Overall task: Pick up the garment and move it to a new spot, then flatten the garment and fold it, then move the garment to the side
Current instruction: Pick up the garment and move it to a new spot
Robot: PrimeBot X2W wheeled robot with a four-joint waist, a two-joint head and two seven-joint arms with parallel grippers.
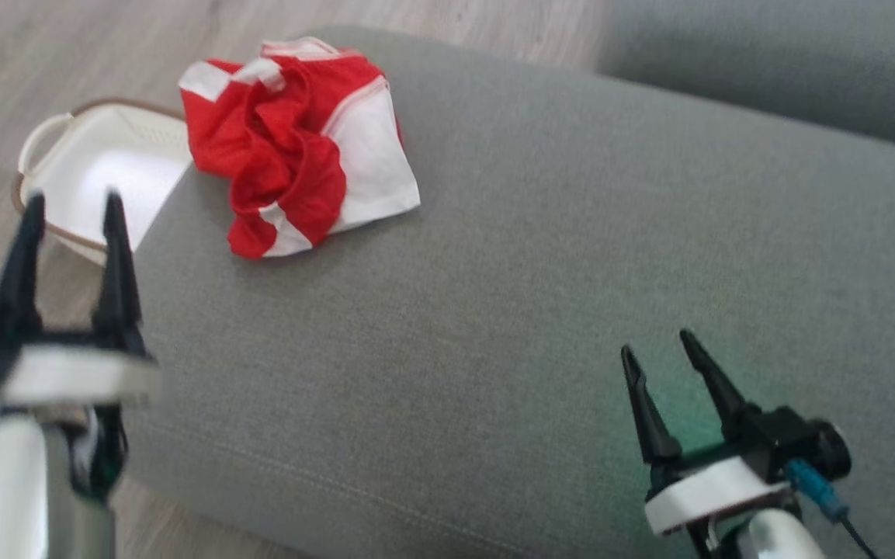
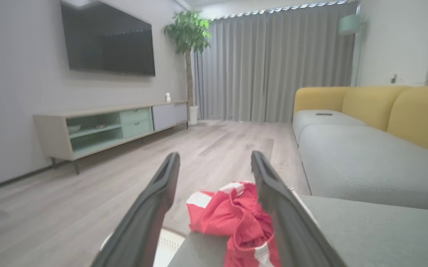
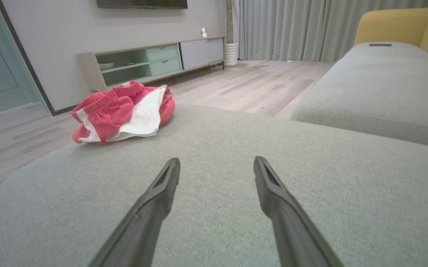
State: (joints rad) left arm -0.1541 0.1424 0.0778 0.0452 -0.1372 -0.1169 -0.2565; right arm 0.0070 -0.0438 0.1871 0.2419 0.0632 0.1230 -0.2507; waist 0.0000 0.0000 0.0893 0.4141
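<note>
We are facing one grey seat cushion (image 1: pixel 494 310); past it, our wrist views are showing one television (image 2: pixel 106 40) and one long cabinet (image 2: pixel 98 126) on wood floor (image 2: pixel 217 144). One white basket (image 1: pixel 98 171) is sitting by the cushion's left edge. One crumpled red-and-white garment (image 1: pixel 300 147) is lying on its far left corner. Left gripper (image 1: pixel 72 200) and right gripper (image 1: pixel 656 343) are hovering at its near side, fingers spread, empty.

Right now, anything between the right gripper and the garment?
Nothing: just bare grey sofa cushion between the open right gripper and the crumpled red-and-white garment, as the head view and right wrist view show.
</note>
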